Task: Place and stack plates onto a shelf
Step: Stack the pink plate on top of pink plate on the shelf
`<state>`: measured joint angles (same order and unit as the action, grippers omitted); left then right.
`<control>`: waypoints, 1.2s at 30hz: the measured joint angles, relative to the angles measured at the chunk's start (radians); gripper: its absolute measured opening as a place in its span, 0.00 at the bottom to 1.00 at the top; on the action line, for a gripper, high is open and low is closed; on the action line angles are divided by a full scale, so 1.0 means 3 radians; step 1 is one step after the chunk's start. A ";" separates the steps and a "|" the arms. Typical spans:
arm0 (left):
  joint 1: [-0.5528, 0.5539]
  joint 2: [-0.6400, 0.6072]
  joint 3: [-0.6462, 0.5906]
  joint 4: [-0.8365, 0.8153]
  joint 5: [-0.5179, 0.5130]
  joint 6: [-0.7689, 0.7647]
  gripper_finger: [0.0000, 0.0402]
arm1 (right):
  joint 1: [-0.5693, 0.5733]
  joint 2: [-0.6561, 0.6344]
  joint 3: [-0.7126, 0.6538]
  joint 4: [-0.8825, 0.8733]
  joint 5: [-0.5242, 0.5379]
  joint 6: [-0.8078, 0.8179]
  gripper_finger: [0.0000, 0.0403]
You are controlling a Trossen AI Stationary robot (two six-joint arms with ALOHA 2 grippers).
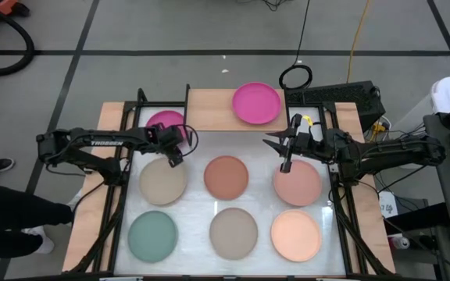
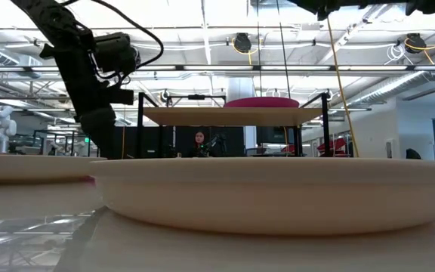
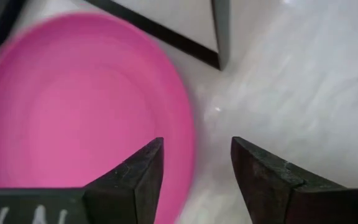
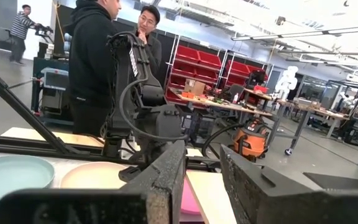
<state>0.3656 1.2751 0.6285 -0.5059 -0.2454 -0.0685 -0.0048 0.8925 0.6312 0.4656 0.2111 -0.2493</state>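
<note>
One magenta plate [image 1: 257, 103] is already set on the shelf [image 1: 209, 109]. The second magenta plate [image 1: 165, 122] lies on the table [image 1: 190, 199] just beside the shelf, and six more plates are spread farther off.

The left gripper [image 3: 194, 171] is seen over that plate's rim, jaws parted and empty.

The right gripper [image 4: 202, 177], beside the shelf, is likewise parted and empty; people behind are shown there.

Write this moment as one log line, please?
left gripper: open, over magenta plate rim | right gripper: open, empty | shelf: one magenta plate
</note>
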 joint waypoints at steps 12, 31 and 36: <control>0.0212 0.0474 0.0001 -0.0071 -0.0428 -0.0041 0.50 | 0.0000 0.0000 0.0000 0.0000 0.0000 -0.0015 0.21; 0.0264 0.0131 -0.0004 -0.0243 -0.0461 -0.0188 0.03 | -0.0001 0.0000 0.0000 -0.0004 0.0000 -0.0006 0.21; 0.0262 -0.0511 -0.0003 -0.0298 -0.0535 -0.0281 0.03 | -0.0001 0.0000 0.0000 -0.0008 0.0001 -0.0011 0.21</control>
<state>0.4442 1.1217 0.6277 -0.5953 -0.4058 -0.1528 -0.0051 0.8925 0.6312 0.4633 0.2113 -0.2528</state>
